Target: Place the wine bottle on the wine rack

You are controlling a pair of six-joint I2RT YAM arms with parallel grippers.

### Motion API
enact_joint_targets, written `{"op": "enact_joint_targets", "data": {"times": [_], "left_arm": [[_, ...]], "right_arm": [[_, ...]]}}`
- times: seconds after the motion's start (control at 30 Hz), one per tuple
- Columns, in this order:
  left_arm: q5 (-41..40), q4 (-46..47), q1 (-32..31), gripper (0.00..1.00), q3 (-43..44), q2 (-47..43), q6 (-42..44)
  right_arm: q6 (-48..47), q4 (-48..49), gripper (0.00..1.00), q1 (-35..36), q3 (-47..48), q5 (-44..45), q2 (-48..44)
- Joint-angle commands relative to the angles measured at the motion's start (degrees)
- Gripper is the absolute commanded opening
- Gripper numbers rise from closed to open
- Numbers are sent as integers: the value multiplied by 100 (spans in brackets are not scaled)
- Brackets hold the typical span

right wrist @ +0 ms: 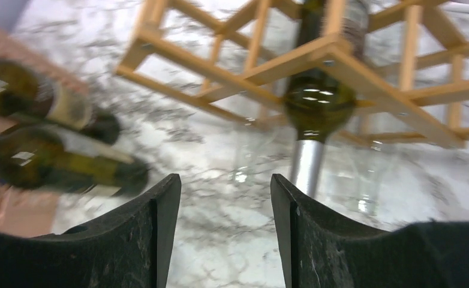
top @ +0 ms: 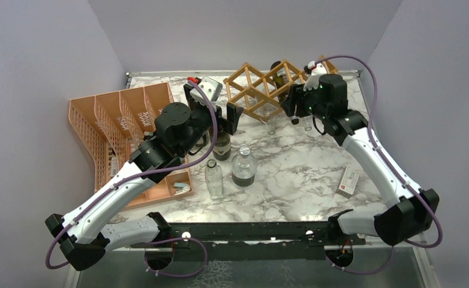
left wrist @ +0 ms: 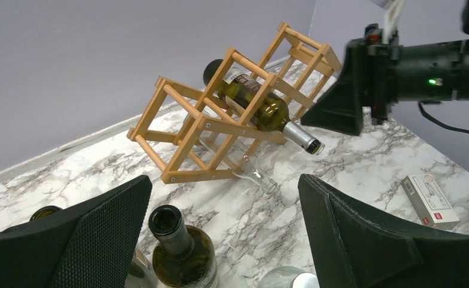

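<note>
The light wooden wine rack (top: 259, 90) stands at the back of the table. A dark green wine bottle (left wrist: 262, 105) lies in an upper cell, its silver-foiled neck (right wrist: 306, 168) sticking out the front. My right gripper (right wrist: 223, 228) is open and empty just in front of that neck; it shows in the top view (top: 292, 109). My left gripper (left wrist: 226, 234) is open and empty, hovering over an upright open green bottle (left wrist: 178, 246), which stands near the left finger (left wrist: 82, 240). It shows in the top view (top: 229, 120).
A clear glass bottle (left wrist: 253, 171) lies in a lower rack cell. Two clear bottles (top: 243, 167) (top: 214, 179) stand mid-table. An orange mesh organizer (top: 124, 120) sits left. A small box (top: 349, 180) lies right. Two dark bottles (right wrist: 52, 132) show blurred at left.
</note>
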Motion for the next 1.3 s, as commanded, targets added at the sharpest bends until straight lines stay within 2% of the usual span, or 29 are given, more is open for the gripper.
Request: {"op": "enact_joint_targets", "data": {"times": [0.0, 0.13, 0.23, 0.53, 0.87, 1.07, 1.27], "left_arm": [[-320, 190, -17, 99, -68, -198, 0], [-549, 275, -11, 99, -93, -321, 41], [-691, 357, -19, 99, -147, -421, 53], [-926, 412, -12, 99, -237, -609, 58], [-1567, 590, -16, 99, -285, -1044, 146], [-1751, 815, -15, 99, -274, -1379, 191], [-1796, 811, -15, 99, -280, -1491, 192]], "right_arm": [[-39, -274, 60, 79, -402, -1895, -475], [-128, 2, 60, 421, -731, -2579, -876], [-222, 128, 62, 781, -850, -2641, -1040], [-460, 79, 62, 2105, -587, -1468, -721], [-748, 87, 62, 3255, 50, -822, -338], [-1063, 364, 62, 3712, 154, -1357, -19], [-1100, 988, 65, 3871, -45, -2030, 241]]}}
